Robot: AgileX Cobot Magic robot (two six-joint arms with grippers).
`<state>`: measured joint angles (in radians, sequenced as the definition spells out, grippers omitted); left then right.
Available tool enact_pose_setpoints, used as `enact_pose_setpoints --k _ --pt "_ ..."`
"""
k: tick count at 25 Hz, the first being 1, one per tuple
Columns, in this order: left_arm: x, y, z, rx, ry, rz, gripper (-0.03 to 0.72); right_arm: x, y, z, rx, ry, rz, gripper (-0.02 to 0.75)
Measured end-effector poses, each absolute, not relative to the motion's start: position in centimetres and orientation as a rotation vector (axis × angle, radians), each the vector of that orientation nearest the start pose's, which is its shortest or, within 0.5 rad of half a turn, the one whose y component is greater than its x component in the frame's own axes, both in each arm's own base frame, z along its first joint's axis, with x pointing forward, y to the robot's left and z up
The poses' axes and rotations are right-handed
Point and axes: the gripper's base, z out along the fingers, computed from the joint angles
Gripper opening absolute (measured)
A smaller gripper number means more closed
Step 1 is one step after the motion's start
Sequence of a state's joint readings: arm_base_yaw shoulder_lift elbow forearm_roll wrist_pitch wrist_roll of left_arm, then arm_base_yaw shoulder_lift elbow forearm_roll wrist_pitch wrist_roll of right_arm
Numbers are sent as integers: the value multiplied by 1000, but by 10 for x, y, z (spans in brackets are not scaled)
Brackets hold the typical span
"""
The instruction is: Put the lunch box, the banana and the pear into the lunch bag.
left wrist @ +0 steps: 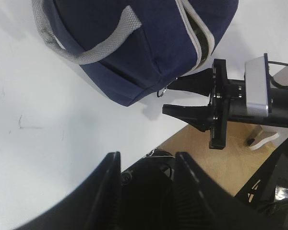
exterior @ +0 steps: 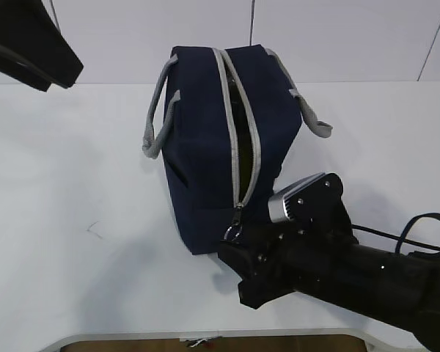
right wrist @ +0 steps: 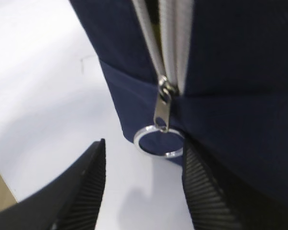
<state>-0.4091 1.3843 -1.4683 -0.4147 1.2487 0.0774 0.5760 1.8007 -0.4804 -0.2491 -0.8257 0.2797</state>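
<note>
**Operator:** Right wrist view first: I have the ring pull [right wrist: 159, 142] hanging off the zipper [right wrist: 169, 57] at the near end of the lunch bag [right wrist: 240, 72], right between my right hand's [right wrist: 144, 187] fingers, which stand apart with nothing in them.

**Spotter:** And the bag itself?

**Operator:** It sits on the white surface [exterior: 73, 220], long axis running away from me, zipper line along the top, partly open. I see something yellowish in the gap [exterior: 243, 158], but I can't say which item it is. Lunch box, banana and pear are not in sight outside the bag.

**Spotter:** Which arm is nearer?

**Operator:** Right, clearly. It is low at the bag's near end, the ring just ahead of the fingertips. My left hand [left wrist: 146, 165] hangs high and well back, fingers apart, empty.

**Spotter:** So the pull?

**Operator:** My guess: close on the ring, then draw along the bag's long axis. The ring looks thin and may slip.
</note>
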Motion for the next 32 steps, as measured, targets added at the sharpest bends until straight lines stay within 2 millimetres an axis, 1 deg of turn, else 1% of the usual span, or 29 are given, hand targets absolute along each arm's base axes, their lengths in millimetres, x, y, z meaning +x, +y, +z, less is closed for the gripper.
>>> enact_pose_setpoints --k 4,8,13,19,29,32 --pt "234 -140 399 596 2583 -677 284 233 172 126 -584 1919 634 418" --pt "234 -140 399 596 2582 -679 281 233 172 121 -588 1930 634 418" --pt "234 -140 399 596 2582 -682 276 231 173 121 -627 1921 644 418" --pt "234 -140 399 595 2582 -689 269 231 174 121 -634 1919 646 416" --pt "233 -142 400 592 2579 -717 260 230 173 120 -636 1937 637 330" --pt "233 -142 400 592 2579 -720 258 232 172 119 -609 1948 628 310"
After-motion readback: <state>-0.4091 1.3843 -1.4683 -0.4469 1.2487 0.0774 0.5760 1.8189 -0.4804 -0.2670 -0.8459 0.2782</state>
